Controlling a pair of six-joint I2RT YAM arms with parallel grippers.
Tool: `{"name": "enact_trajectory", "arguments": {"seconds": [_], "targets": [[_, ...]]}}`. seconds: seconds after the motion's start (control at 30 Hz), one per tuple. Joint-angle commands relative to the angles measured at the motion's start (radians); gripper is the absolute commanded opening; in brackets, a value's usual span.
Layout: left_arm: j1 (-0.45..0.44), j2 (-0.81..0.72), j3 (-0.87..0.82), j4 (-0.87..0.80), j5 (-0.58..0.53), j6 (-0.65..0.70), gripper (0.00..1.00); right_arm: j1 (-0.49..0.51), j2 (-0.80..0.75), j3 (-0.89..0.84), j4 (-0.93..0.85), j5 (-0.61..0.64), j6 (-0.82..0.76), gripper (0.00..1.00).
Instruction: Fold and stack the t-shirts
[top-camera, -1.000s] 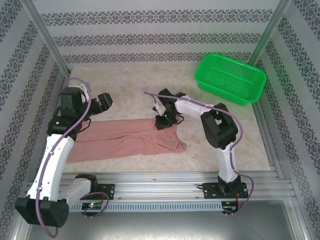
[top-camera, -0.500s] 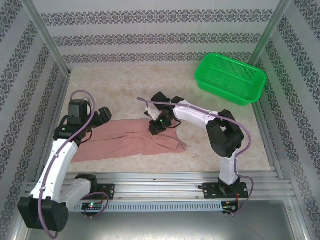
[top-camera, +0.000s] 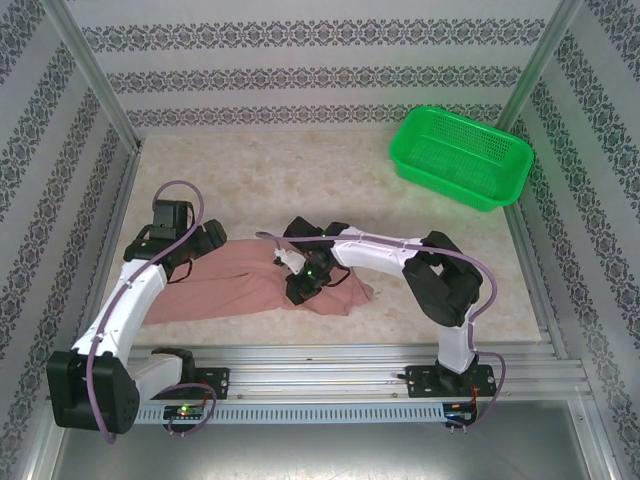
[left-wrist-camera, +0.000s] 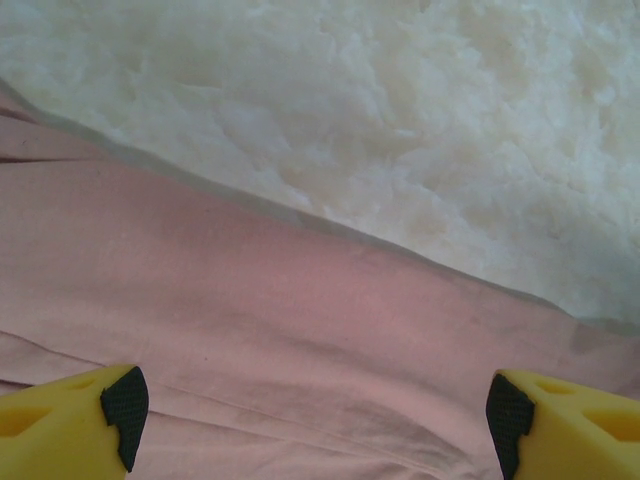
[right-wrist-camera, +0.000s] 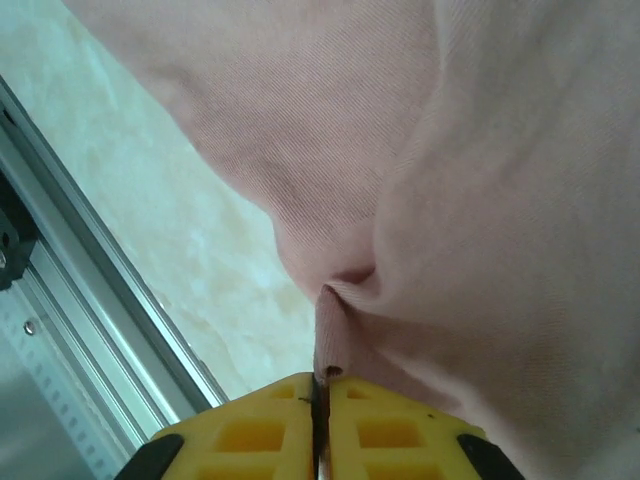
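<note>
Right claw (right-wrist-camera: 322, 385) pinching a fold of shirt (right-wrist-camera: 500, 200), I should carry it low and slow; left claw (left-wrist-camera: 315, 405) gapes wide.

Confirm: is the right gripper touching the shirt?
Touching. The right wrist view shows the right gripper shut on a puckered fold of the shirt, with the cloth pinched where its tips meet.

From above, part of the pink t-shirt (top-camera: 230, 285) is covered by the left arm (top-camera: 125, 305) and the right gripper (top-camera: 298, 290). In the left wrist view, the yellow fingers (left-wrist-camera: 50, 425) are cut off by the bottom edge.
</note>
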Motion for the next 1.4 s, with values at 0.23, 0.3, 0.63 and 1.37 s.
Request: {"name": "enact_trajectory", "arguments": {"seconds": [0.23,0.3,0.63,1.37], "targets": [[-0.009,0.096,-0.031,0.077,0.05,0.021,0.88,-0.01,-0.052,0.002,-0.012,0.097,0.117,0.47],[-0.011,0.141,-0.016,0.077,0.061,0.024,0.88,-0.055,-0.114,-0.026,-0.021,0.119,0.172,0.5],[-0.014,0.463,0.141,-0.09,-0.111,0.09,0.87,-0.161,-0.078,-0.13,-0.101,0.255,0.419,0.44],[0.044,0.467,0.053,-0.24,0.038,-0.14,0.86,-0.469,0.772,1.159,-0.622,0.572,0.444,0.45]]}}
